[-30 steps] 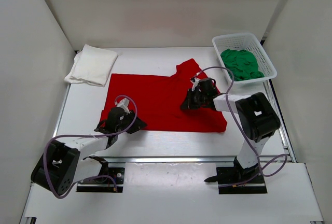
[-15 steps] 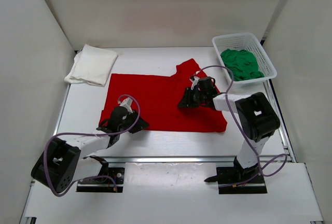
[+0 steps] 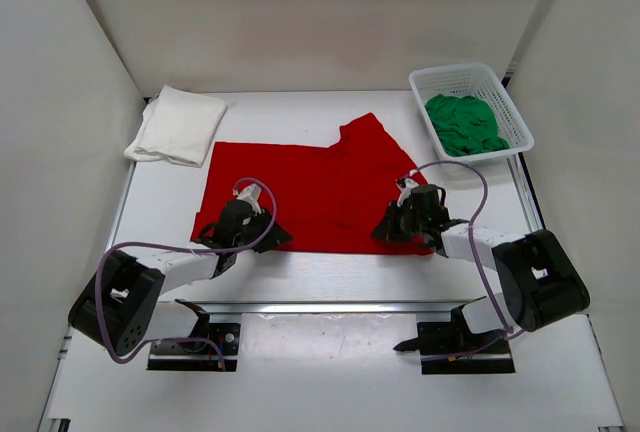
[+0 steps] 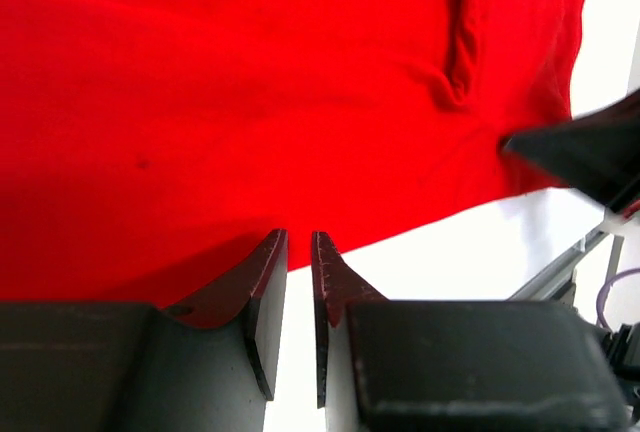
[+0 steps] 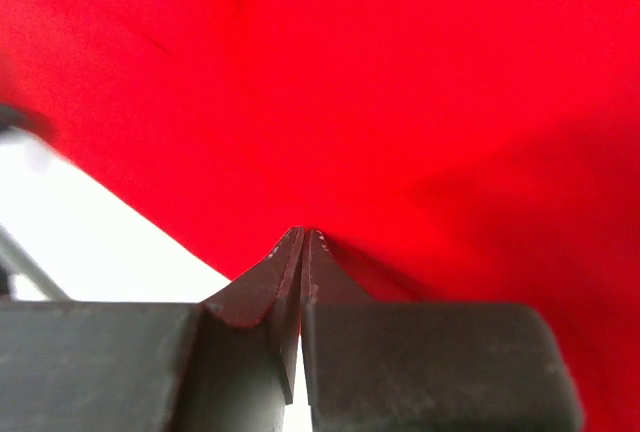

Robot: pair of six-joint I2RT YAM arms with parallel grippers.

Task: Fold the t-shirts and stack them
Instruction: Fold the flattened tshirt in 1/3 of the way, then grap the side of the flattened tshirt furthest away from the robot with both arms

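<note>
The red t-shirt lies spread flat in the middle of the table, one sleeve pointing to the back. My left gripper sits low at its near left corner. In the left wrist view the jaws stand a narrow gap apart with only table showing between them, tips at the red hem. My right gripper is at the near right hem. In the right wrist view it is shut, tips touching red cloth. The white t-shirt lies folded at the back left. The green t-shirt is bunched in the basket.
The white mesh basket stands at the back right corner. White walls close in the table on three sides. A metal rail runs along the near edge, just in front of both grippers.
My right gripper has moved from the middle right of the red shirt toward me to its near hem. My left gripper has crept slightly right along the near left corner.
</note>
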